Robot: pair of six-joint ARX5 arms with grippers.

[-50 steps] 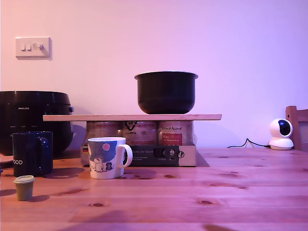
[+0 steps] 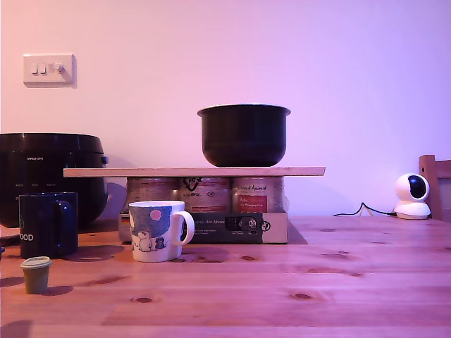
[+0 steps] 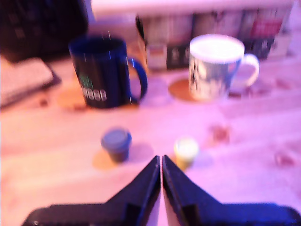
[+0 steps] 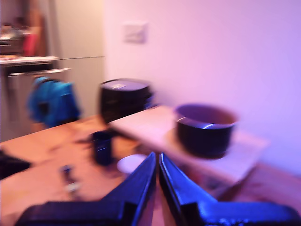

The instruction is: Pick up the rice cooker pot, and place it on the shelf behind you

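The pine worktop (image 2: pixel 338 282) fills the lower half of the exterior view. The shelf (image 2: pixel 141 172) lies level across a row of cans (image 2: pixel 211 193) in a low box near the back wall. The black cooker (image 2: pixel 49 169) stands at the exterior view's left, just beside that end of the shelf. The pot (image 2: pixel 244 137) sits upright on the shelf, a little toward the exterior view's right of its middle, with its open mouth up.

Both wrist views are blurred. My first gripper (image 3: pixel 161 162) hangs over the bare worktop, and its fingers (image 3: pixel 141 188) are pressed together with nothing between them. My second gripper (image 4: pixel 157 157) is well apart from the pot and aimed toward the shelf. Its fingers (image 4: pixel 136 188) are likewise clenched on nothing.

The blue mug (image 2: pixel 46 224) stands in front of the cooker. The white mug (image 2: pixel 155 231) stands in front of the cans, handle toward the exterior view's right. A white camera (image 2: pixel 411 196) sits at the exterior view's far right. Two small pods, one dark (image 3: pixel 116 143) and one pale (image 3: pixel 186 151), stand on the worktop near my first gripper's fingertips.
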